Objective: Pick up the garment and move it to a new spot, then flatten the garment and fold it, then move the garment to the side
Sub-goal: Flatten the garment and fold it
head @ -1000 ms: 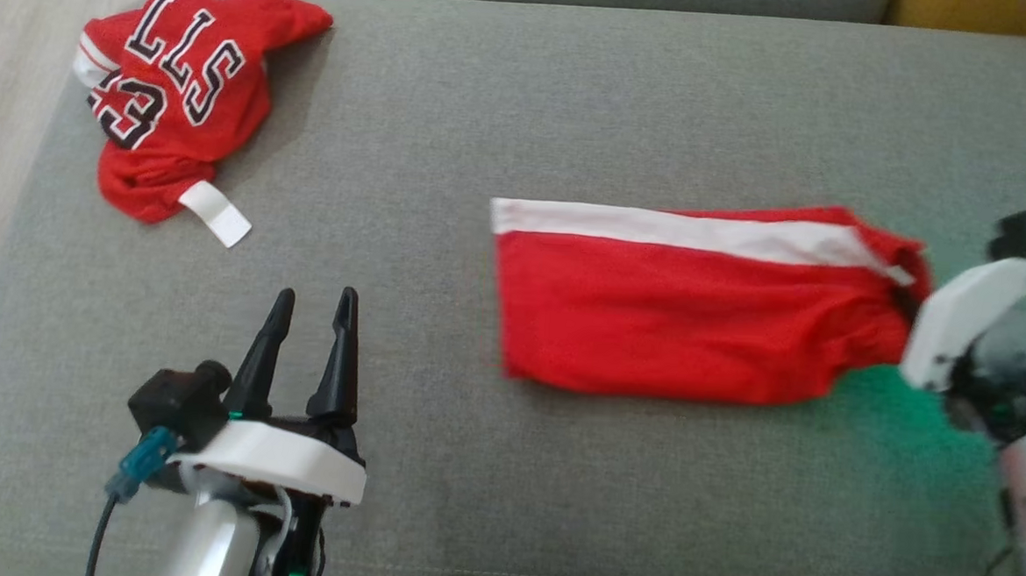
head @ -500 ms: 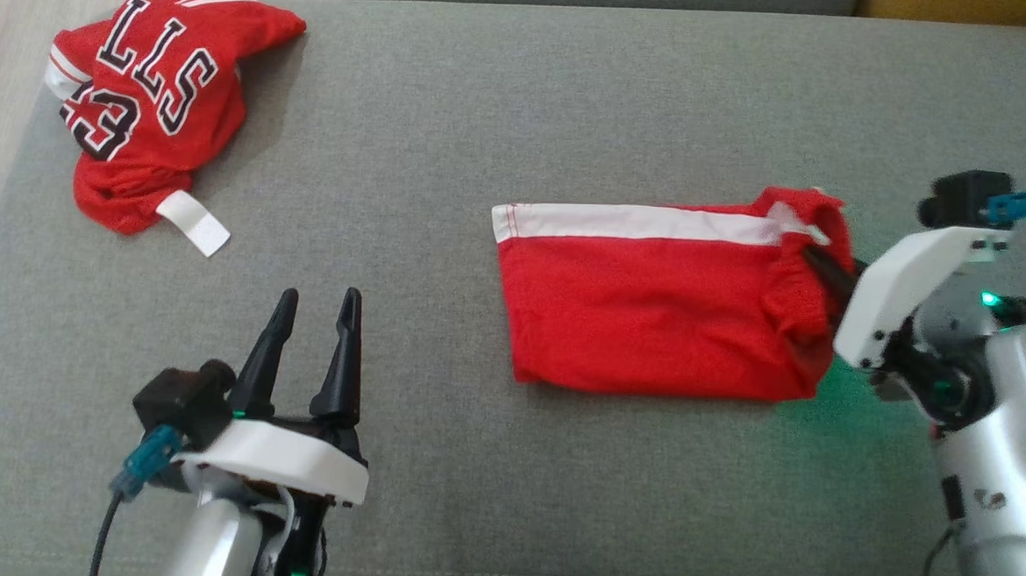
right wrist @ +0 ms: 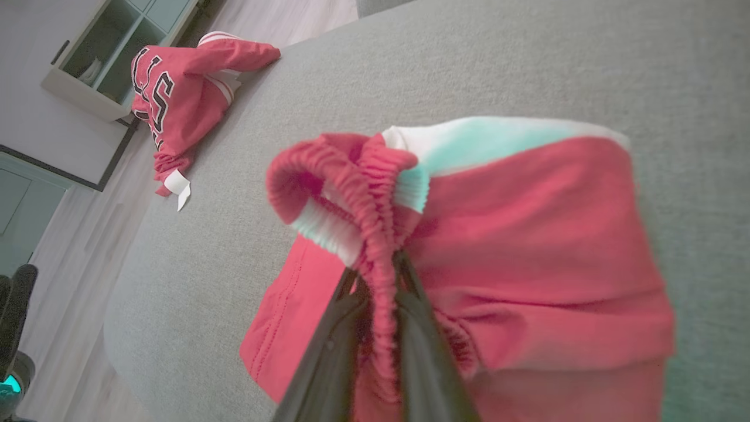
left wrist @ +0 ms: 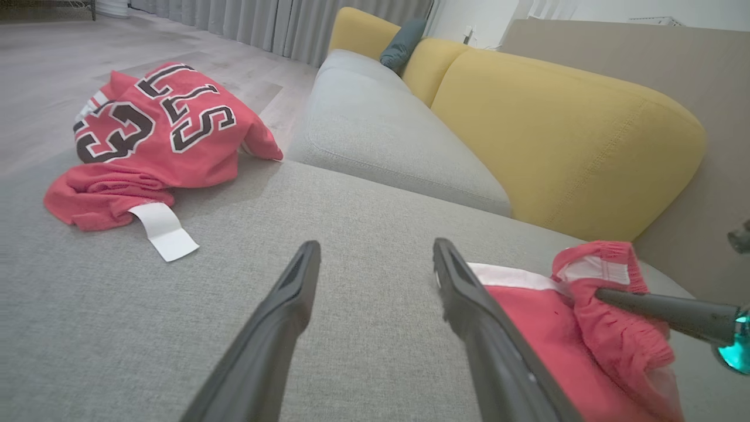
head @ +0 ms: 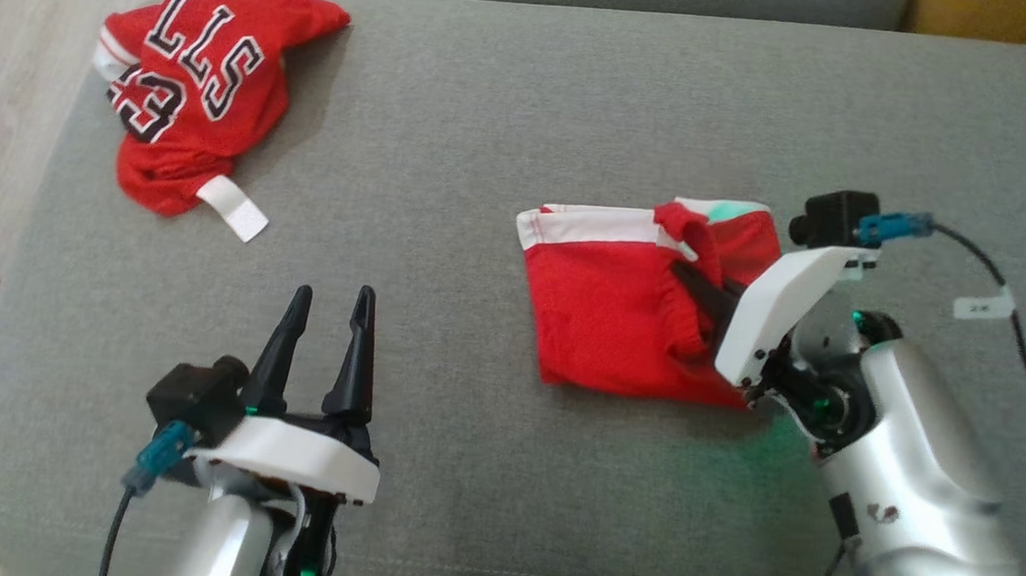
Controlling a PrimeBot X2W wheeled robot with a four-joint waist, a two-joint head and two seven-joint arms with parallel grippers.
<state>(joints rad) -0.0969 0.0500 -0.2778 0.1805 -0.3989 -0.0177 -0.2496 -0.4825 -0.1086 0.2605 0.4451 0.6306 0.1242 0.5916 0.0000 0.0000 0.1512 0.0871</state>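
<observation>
Since a second ago the right gripper [head: 689, 280] has travelled in from the right edge of the grey cushion [head: 488, 102] toward its middle. It has drawn the elastic waistband [right wrist: 375, 193] of the red shorts [head: 607, 328] along with it. The garment, previously laid out long, is now markedly shorter, its waistband end doubled back over the leg end. (The head camera also shifted in that interval, so the apparent drift of the other items is put down to that.)

Right gripper: jaws all but closed, pinching a bunched ridge of the waistband between the two dark fingers. The gathered elastic stands up in a loop above the fingertips, raised off the layer beneath.

Shorts: the lower layer lies flat on the cushion, right of its centre and away from every edge. The white stripe [head: 591, 226] runs along the side nearest the far edge.

Left gripper [head: 332, 300]: jaws wide apart, nothing between them. It sits near the near edge, left of centre, fingers pointing toward the far edge, well apart from the shorts. Whether it touches the cushion cannot be told.

Other items: a red lettered jersey [head: 199, 87] lies crumpled at the far left corner, a white label [head: 234, 209] protruding from its near side. A yellow sofa back [left wrist: 556, 117] rises beyond the far edge.
</observation>
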